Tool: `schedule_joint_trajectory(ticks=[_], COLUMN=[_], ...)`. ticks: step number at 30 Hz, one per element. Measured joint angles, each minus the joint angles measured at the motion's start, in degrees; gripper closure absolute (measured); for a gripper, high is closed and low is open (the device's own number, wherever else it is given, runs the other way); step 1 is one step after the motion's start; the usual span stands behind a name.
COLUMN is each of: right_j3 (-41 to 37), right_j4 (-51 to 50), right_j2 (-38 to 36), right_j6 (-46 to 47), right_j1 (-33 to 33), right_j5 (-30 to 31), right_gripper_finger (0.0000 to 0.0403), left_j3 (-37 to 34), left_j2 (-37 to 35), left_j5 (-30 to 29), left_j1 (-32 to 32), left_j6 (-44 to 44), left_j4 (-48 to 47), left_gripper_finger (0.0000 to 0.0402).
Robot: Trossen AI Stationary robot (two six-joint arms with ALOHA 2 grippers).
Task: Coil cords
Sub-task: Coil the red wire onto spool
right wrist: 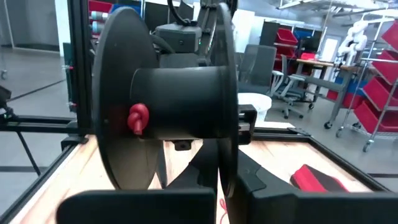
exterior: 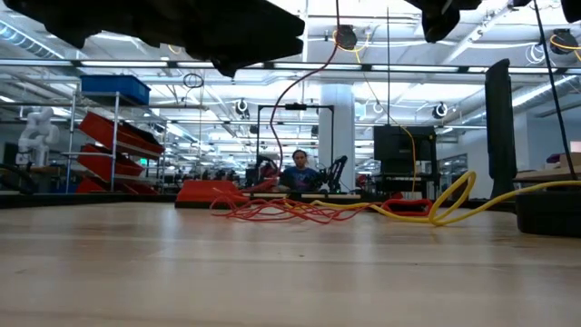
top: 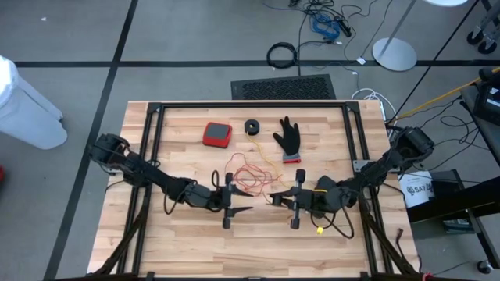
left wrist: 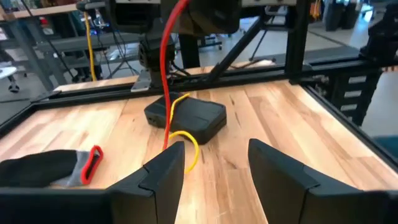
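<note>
I am holding my two grippers over the middle of the tabletop, facing each other. My right gripper is clamped on a black reel, and a red knot of cord is sticking out of its hub. My left gripper is spread apart and holding nothing. The red cord is lying in a loose messy pile between my grippers and the glove, and the yellow cord is running through it. I think the red loops could snag on the yellow one while winding. The knot could slip out too, if I am tugging too hard.
</note>
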Motion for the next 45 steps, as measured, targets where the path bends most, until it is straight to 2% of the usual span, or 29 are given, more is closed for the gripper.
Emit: schedule_joint_trajectory(ticks=[8, 15, 21, 26, 32, 41, 43, 45], right_j3=[0.0, 0.0, 0.0, 0.0, 0.0, 0.0, 0.0, 0.0], right_j4=[1.8, 3.3, 3.3, 6.9, 10.7, 11.0, 11.0, 10.8], right_j2=[0.4, 0.4, 0.4, 0.3, 0.3, 0.3, 0.3, 0.3], right_j6=[-3.1, -5.6, -7.9, -10.0, -12.4, -12.6, -12.6, -12.7], right_j1=[-0.2, 0.2, 2.2, 2.4, 2.4, 0.2, -0.3, -0.9], right_j5=[-0.4, -7.5, -8.1, -12.2, -12.1, -11.6, -9.9, -6.3], right_gripper_finger=[0.0403, 0.0403, 0.0403, 0.0403, 0.0403, 0.0403, 0.0403, 0.0403], left_j3=[0.0, 0.0, 0.0, 0.0, 0.0, 0.0, 0.0, 0.0], left_j2=[-0.2, -0.2, -0.2, -0.2, -0.2, -0.2, -0.2, -0.2], left_j5=[-1.6, -3.7, -3.3, -0.1, 1.3, 1.1, 0.8, -1.9], left_j1=[0.5, 3.5, 5.3, 4.7, 2.7, 2.3, 2.3, 2.2], left_j6=[4.6, 8.0, 8.4, 6.2, 7.2, 7.8, 8.6, 9.8], left_j4=[0.0, 6.8, 13.2, 13.0, 10.5, 8.0, 8.0, 7.7], left_gripper_finger=[0.0217, 0.0217, 0.0217, 0.0217, 0.0217, 0.0217, 0.0217, 0.0217])
